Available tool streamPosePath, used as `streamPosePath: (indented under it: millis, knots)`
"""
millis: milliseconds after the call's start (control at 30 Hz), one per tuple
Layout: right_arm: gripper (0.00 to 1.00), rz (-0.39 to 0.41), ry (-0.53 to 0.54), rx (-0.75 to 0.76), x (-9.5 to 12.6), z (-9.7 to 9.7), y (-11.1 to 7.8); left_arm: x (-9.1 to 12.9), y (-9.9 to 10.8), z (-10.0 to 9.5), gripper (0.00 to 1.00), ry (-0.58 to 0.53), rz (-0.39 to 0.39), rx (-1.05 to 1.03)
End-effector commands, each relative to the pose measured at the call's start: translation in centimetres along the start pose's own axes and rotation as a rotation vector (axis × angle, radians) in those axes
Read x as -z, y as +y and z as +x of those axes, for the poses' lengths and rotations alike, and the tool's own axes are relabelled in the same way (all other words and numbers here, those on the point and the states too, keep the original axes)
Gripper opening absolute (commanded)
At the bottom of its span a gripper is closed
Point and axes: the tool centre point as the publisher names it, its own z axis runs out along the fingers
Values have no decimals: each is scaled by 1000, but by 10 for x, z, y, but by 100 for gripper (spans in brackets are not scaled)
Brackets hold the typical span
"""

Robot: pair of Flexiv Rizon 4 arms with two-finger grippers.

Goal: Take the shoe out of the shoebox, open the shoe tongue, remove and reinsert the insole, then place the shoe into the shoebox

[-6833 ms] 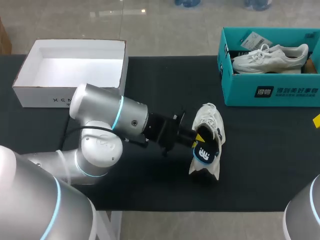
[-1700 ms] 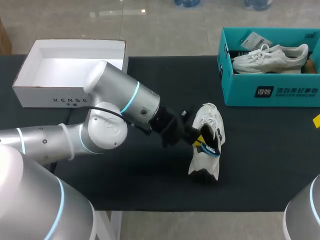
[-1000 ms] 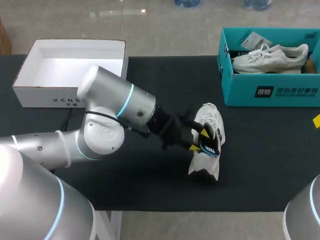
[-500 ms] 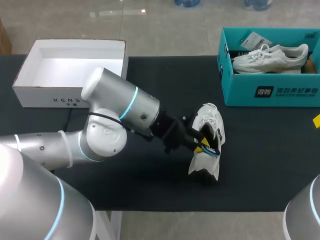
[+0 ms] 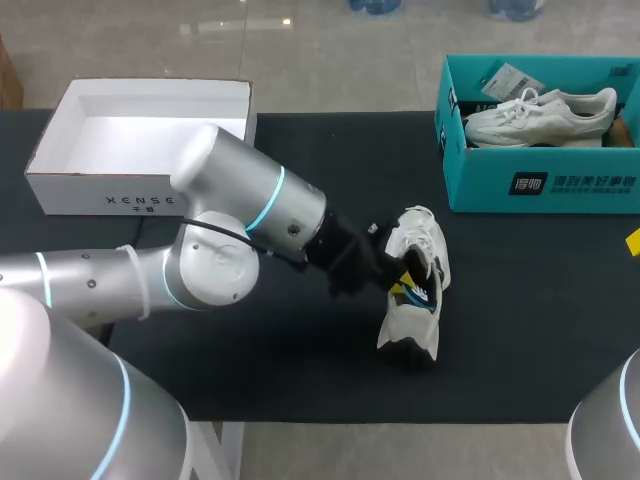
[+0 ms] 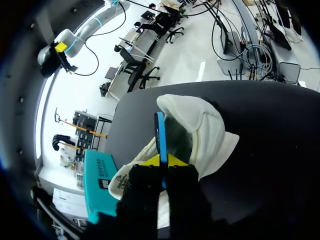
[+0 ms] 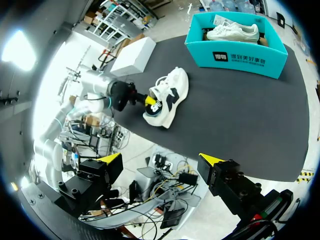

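Note:
A white shoe (image 5: pixel 420 245) stands upright on the black table (image 5: pixel 300 380), about mid-table, with its opening facing up. My left gripper (image 5: pixel 402 284) is at that opening. In the left wrist view the left gripper (image 6: pixel 163 161) is shut on the thin blue edge of the insole (image 6: pixel 159 131), which stands on edge and runs into the shoe (image 6: pixel 207 125). My right gripper (image 7: pixel 161 162) hangs open and empty, high above and well off the near right of the table, far from the shoe (image 7: pixel 167 97).
A teal shoebox (image 5: pixel 540 185) stands at the back right with another white shoe (image 5: pixel 540 115) inside. An open white box (image 5: pixel 100 195) sits at the back left. My left arm's elbow (image 5: pixel 210 270) bulks over the table's left half.
My left gripper's fingers have closed onto the insole's edge at the shoe's opening. The arm shifted slightly; the shoe stayed in place.

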Motion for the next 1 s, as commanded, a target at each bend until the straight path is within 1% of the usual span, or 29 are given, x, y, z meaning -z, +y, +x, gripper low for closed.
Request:
streamPosePath:
  millis: [33, 200, 300, 367, 400, 433, 467, 667, 833, 933, 967, 1000]
  knots:
    - [100, -75, -4, -1, -1, 1, -9, -10, 4, 4, 0, 23, -1, 7]
    - [100, -75, -4, -1, -1, 1, -9, -17, -2, 18, 0, 45, 16, 26]
    - [100, -75, -4, -1, -1, 1, -9, -16, -4, 21, 0, 52, 23, 38]
    - [100, -75, -4, -1, -1, 1, -9, -11, -6, 19, 31, 47, 24, 43]
    - [100, -75, -4, -1, -1, 1, -9, -9, -6, 17, 40, 38, 19, 43]
    - [100, -75, -4, -1, -1, 1, -9, -6, -6, 15, 44, 32, 13, 44]
    - [100, -75, -4, -1, -1, 1, -9, -2, -6, 13, 100, 30, 14, 43]
    - [100, -75, -4, -1, -1, 1, -9, 15, -9, -2, 100, 2, -2, 23]
    - [100, -75, -4, -1, -1, 1, -9, 27, -11, -14, 100, 16, 1, 1]
    - [100, -75, -4, -1, -1, 1, -9, 33, -12, -21, 100, 54, -6, -16]
    - [100, -75, -4, -1, -1, 1, -9, 35, -13, -23, 100, 83, -3, -18]
    - [100, -75, -4, -1, -1, 1, -9, 37, -15, -25, 100, 119, -16, -36]
